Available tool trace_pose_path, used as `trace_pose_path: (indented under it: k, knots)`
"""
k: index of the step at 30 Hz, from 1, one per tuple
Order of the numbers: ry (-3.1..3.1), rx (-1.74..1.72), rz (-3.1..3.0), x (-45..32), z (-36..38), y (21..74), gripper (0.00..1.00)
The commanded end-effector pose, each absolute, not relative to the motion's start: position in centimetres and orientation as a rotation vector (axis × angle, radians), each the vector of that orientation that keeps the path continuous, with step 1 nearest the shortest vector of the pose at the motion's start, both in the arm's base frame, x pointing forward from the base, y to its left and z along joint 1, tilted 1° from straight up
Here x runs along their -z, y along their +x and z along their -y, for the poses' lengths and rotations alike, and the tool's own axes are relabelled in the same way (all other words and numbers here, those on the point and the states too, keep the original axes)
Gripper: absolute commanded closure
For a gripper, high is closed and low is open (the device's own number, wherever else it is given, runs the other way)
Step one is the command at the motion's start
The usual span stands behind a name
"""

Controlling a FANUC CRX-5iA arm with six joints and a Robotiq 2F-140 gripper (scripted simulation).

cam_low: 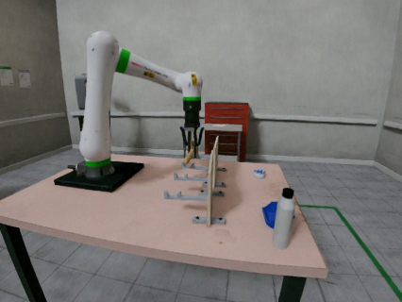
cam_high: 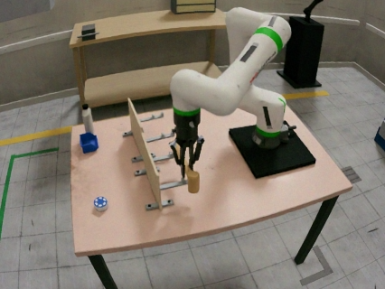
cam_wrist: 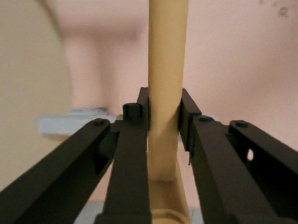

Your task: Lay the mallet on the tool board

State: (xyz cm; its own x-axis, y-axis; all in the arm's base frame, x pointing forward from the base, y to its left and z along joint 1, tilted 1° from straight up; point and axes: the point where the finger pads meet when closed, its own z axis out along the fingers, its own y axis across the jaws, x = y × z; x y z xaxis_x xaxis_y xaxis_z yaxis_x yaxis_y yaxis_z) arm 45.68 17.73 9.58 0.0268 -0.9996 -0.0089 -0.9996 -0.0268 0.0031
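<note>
The mallet is light wood, with its handle [cam_high: 184, 166] running up into my fingers and its head [cam_high: 193, 181] at the near end. My gripper [cam_high: 185, 159] is shut on the handle, right beside the upright wooden board panel [cam_high: 144, 151]. The head hangs next to a grey arm [cam_high: 173, 184] on the panel's right side. More grey arms [cam_high: 160, 136] stick out along the right side of the panel. In the wrist view both fingers press on the handle [cam_wrist: 167, 65], with a grey arm [cam_wrist: 70, 122] below. In the exterior view the mallet [cam_low: 189, 156] is tilted under the gripper [cam_low: 191, 147].
A blue bin [cam_high: 89, 143] and a white bottle [cam_high: 87, 118] stand at the table's far left. A small blue-and-white round part [cam_high: 100, 203] lies left of the panel. My base sits on a black plate [cam_high: 271, 151] to the right. A wooden shelf [cam_high: 145, 27] stands behind the table.
</note>
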Motion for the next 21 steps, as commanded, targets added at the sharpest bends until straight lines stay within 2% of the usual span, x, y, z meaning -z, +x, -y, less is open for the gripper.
trace_pose_path:
  k: [1,4,12,21]
  knots:
    - [-2.248,-0.012,-2.188,-13.9,-17.7,45.7,0.9]
    - [-2.248,-0.012,-2.188,-16.6,-17.7,45.7,0.9]
    - [-2.248,-0.012,-2.188,-16.8,-15.0,46.5,0.9]
    - [-2.248,-0.012,-2.188,-16.8,-5.2,48.3,0.9]
